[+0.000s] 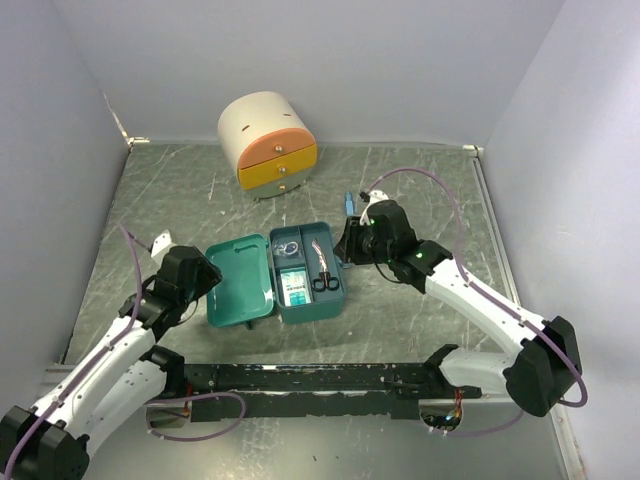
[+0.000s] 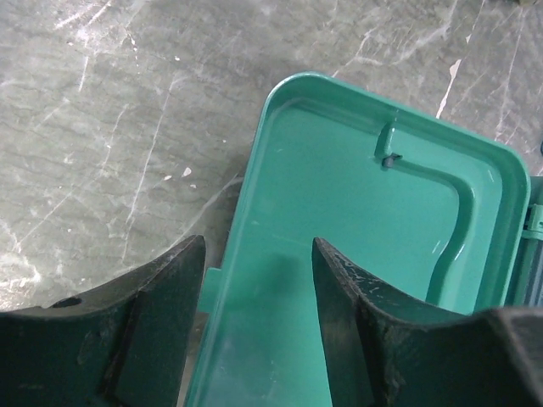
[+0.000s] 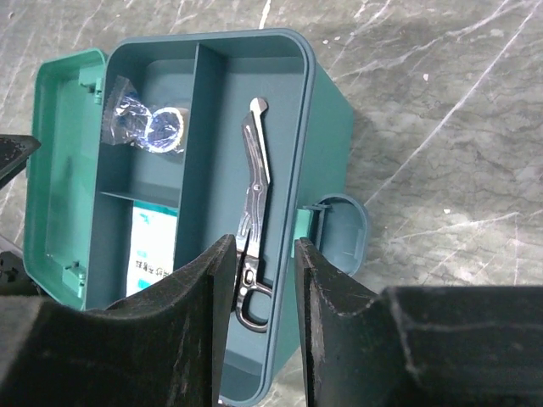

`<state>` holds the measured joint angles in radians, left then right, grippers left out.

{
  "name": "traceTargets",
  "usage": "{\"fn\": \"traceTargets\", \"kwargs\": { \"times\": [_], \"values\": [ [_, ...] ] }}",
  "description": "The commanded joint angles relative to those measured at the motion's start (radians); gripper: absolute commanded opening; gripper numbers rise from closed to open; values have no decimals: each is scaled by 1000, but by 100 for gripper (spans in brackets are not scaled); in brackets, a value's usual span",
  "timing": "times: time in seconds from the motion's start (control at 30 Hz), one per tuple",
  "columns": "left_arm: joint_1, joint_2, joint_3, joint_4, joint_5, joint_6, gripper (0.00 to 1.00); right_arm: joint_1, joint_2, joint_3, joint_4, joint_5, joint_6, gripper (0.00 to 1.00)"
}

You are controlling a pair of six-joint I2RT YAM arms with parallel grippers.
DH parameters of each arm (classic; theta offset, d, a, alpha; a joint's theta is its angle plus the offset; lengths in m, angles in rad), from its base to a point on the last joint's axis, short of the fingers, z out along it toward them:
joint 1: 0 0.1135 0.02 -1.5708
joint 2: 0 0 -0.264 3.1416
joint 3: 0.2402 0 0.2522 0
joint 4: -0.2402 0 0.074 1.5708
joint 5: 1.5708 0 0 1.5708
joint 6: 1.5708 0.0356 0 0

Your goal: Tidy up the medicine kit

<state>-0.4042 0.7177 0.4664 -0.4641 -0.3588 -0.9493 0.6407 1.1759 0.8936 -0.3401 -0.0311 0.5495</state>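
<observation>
Closest to my left wrist camera are the two dark fingers of the left gripper (image 2: 259, 254). They stand apart over the near left rim of the lid (image 2: 356, 195), and I cannot tell whether either pad touches it. On the right wrist view, the right gripper (image 3: 264, 246) hangs over the near end of the box with a narrow gap between its fingers and nothing in them.

From the overhead camera, I see the medicine kit (image 1: 310, 312) in the middle of the grey marbled table (image 1: 420, 330), wide open, its lid laid flat to the left. Scissors (image 3: 254, 161) lie lengthwise in the long right-hand compartment, handles toward the arms. The left side is split in two: a clear-wrapped roll (image 3: 140, 127) in the far section, a white and teal printed packet (image 3: 153, 250) in the near one. A cream cabinet (image 1: 265, 140) with an orange and a yellow drawer stands well behind the kit.
</observation>
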Motion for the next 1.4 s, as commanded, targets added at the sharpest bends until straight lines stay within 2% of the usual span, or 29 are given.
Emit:
{"fn": "traceTargets", "kwargs": {
  "times": [0.0, 0.3, 0.57, 1.03, 1.37],
  "values": [
    [17, 23, -10, 82, 56, 24, 63, -6, 38, -3, 15, -5, -5, 33],
    [24, 53, 29, 57, 132, 84, 50, -5, 96, -2, 17, -62, -2, 22],
    [24, 44, 100, 20, 216, 146, 48, -5, 86, -19, 27, -78, 10, 19],
    [25, -22, 188, -50, 450, 214, 55, -4, 106, -27, 23, -74, 70, 16],
    [25, -43, 256, -117, 520, 259, 58, -4, 90, -52, 45, -86, 87, 16]
  ]
}}
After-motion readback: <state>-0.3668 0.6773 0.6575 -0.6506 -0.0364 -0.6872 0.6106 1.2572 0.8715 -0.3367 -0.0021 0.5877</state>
